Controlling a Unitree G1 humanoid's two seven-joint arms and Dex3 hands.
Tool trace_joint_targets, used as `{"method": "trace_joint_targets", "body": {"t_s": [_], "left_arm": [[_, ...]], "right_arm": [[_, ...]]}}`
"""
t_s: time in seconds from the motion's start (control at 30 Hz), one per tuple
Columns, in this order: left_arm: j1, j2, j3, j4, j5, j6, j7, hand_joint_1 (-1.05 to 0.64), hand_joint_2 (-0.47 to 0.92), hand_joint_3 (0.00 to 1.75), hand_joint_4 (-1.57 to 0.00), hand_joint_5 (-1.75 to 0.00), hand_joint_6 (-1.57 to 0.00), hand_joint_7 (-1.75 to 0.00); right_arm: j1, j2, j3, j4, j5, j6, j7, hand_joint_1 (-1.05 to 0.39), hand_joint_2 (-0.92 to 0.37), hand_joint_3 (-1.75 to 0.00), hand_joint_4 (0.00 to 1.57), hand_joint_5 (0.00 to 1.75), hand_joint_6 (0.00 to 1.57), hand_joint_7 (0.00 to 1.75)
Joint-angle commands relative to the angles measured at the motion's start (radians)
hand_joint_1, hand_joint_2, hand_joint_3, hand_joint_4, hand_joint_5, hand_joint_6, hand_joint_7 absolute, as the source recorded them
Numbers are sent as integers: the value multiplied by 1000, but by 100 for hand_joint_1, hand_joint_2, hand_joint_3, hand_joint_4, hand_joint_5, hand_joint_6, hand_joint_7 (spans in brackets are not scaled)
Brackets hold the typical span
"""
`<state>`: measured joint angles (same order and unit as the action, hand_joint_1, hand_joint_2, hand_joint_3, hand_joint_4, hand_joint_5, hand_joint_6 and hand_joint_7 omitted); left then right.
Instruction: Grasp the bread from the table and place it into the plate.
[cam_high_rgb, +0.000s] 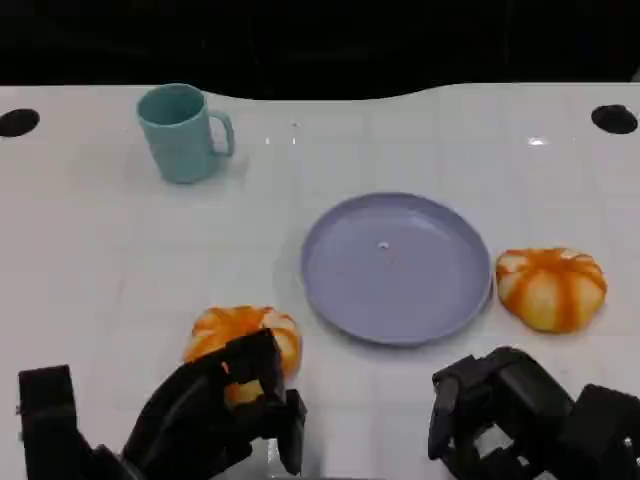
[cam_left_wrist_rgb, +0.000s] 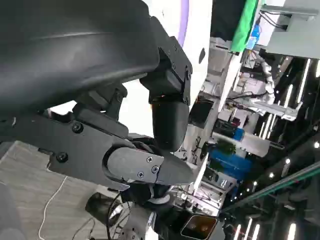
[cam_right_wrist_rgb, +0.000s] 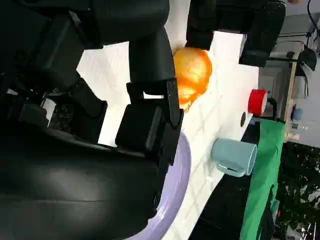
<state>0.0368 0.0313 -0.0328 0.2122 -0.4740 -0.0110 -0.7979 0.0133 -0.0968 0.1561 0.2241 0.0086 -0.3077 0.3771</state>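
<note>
left robot hand: at 7 o'clock above the surface, fingers curled over the near side of the left bread, not touching it
cup: teal, upright at 11 o'clock, handle pointing toward 3 o'clock, well apart from everything else
left bread: orange and white bun at 7 o'clock of the plate, near its rim, resting on the surface
plate: lilac, centre of the surface, nothing in it
right robot hand: at 5 o'clock, fingers curled in, holding nothing, off the plate's near rim
right bread: just beside the plate at its 3 o'clock, on the surface
</note>
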Motion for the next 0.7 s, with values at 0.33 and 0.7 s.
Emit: {"method": "trace_joint_targets", "body": {"t_s": [0.33,0.7], "left_arm": [[4,15,12,-22,4,11,9,-65,92,17,-81,-175,-58,-175],[4,8,18,-30,20,-22,28,-66,92,21,-80,-175,-57,-173]], "right_arm": [[7,-9,-2,3,8,-23,5,-105,-17,-134,154,131,157,109],[-5,-7,-1,9,4,-14,2,-105,-12,-139,155,132,157,110]]}}
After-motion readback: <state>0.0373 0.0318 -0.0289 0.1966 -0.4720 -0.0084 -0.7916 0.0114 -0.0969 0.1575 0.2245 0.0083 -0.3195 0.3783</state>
